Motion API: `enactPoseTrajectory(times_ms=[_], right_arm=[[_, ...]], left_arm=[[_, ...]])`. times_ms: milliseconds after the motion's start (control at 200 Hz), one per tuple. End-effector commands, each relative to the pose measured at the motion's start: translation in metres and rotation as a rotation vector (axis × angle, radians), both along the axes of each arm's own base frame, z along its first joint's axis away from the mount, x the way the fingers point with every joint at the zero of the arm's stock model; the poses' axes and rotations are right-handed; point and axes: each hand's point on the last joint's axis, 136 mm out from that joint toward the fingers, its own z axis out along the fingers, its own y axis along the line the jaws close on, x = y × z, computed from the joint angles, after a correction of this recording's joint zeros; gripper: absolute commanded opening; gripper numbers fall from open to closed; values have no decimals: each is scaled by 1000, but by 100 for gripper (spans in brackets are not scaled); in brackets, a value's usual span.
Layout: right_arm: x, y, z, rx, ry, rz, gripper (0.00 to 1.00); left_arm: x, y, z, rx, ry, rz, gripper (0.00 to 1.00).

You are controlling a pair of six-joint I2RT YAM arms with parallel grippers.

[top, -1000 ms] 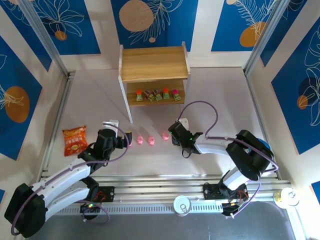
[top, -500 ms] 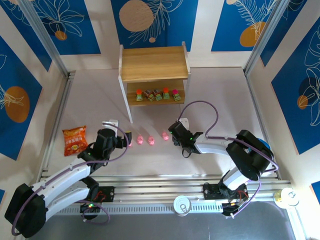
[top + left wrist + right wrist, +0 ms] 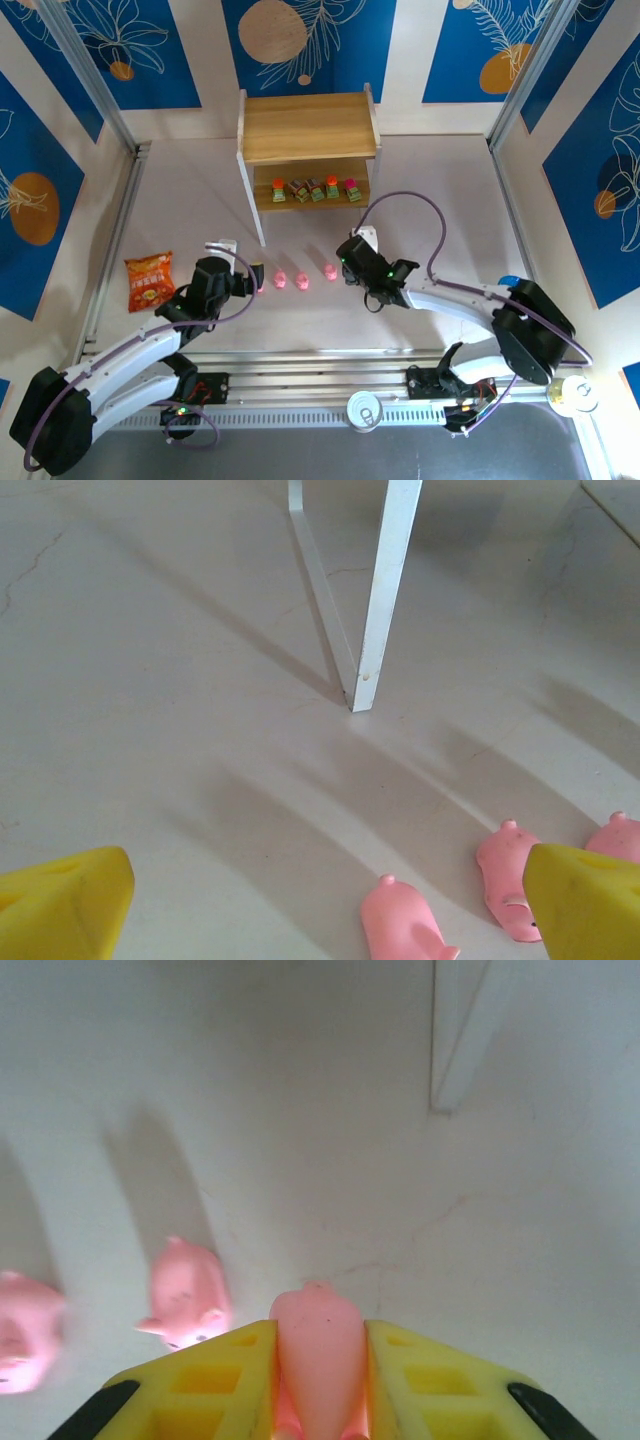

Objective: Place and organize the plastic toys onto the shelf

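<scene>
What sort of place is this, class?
Probably a robot lab test cell: left arm and right arm bolted to a rail, blue printed wall panels around the table, a toy shelf.

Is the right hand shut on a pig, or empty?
Shut on a pink pig: the right hand has its yellow fingers pinching it from both sides.

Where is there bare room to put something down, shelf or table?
The shelf's top board is bare; so is the table right of the shelf, and left of it beyond the snack bag. Crowded: the lower tier, lined with blocky toys, and the strip before the shelf, where pink pigs lie.
</scene>
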Motion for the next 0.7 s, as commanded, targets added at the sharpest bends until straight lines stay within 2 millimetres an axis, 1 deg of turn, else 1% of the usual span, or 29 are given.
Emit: enactPoseTrajectory(times_ms=[0, 230, 295, 445, 555, 695], right_arm=[[-2, -1, 34, -10, -34, 20, 25], [-3, 6, 95, 19, -94, 70, 25], [-3, 9, 111, 26, -111, 87, 25], [-2, 16, 143, 34, -143, 120, 25], [1, 21, 166, 35, -170, 144, 25], [6, 25, 201, 35, -200, 164, 24]], left_arm=[[2, -3, 1, -16, -7, -15, 100], [3, -6, -1, -21, -2, -31, 100], [2, -11, 0, -28, -4, -56, 100], [1, -24, 4, -66, -17, -123, 100], [0, -26, 4, -73, -19, -138, 100], [-1, -29, 5, -76, -19, -154, 100]])
